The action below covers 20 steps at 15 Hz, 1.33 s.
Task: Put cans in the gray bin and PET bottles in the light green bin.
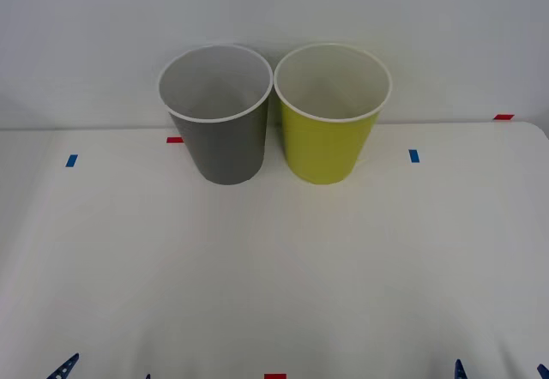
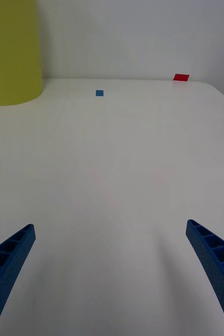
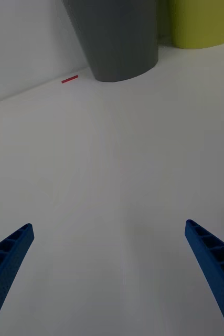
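Both grippers, left gripper (image 3: 109, 273) and right gripper (image 2: 109, 273), hang open and empty, gray bin (image 1: 219, 126) at eleven o'clock, light green bin (image 1: 330, 122) at one.

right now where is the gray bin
In the front view the gray bin stands upright at the far middle of the white table, on the robot's left of the light green bin and close beside it.
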Tool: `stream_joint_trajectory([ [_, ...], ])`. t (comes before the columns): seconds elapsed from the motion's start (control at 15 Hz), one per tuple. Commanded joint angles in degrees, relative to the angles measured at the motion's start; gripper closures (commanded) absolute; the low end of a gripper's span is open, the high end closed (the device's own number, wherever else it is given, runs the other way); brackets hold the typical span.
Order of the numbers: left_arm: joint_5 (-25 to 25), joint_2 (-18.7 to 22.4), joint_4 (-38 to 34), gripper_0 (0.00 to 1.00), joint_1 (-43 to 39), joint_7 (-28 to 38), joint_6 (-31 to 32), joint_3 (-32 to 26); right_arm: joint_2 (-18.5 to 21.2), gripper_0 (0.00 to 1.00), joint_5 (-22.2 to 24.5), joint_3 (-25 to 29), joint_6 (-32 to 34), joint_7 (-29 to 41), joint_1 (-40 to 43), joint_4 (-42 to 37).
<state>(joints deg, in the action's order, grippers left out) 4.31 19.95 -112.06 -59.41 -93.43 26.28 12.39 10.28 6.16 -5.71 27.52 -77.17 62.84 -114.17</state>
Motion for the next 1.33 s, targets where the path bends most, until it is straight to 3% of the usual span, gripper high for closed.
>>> stream_joint_trajectory([
  [0.07, 0.0, 0.0, 0.0, 0.0, 0.0, 0.0, 0.0, 0.0, 0.0, 0.0, 0.0, 0.0, 0.0, 0.0, 0.0, 0.0],
  [1.33, 0.0, 0.0, 0.0, 0.0, 0.0, 0.0, 0.0, 0.0, 0.0, 0.0, 0.0, 0.0, 0.0, 0.0, 0.0, 0.0],
])
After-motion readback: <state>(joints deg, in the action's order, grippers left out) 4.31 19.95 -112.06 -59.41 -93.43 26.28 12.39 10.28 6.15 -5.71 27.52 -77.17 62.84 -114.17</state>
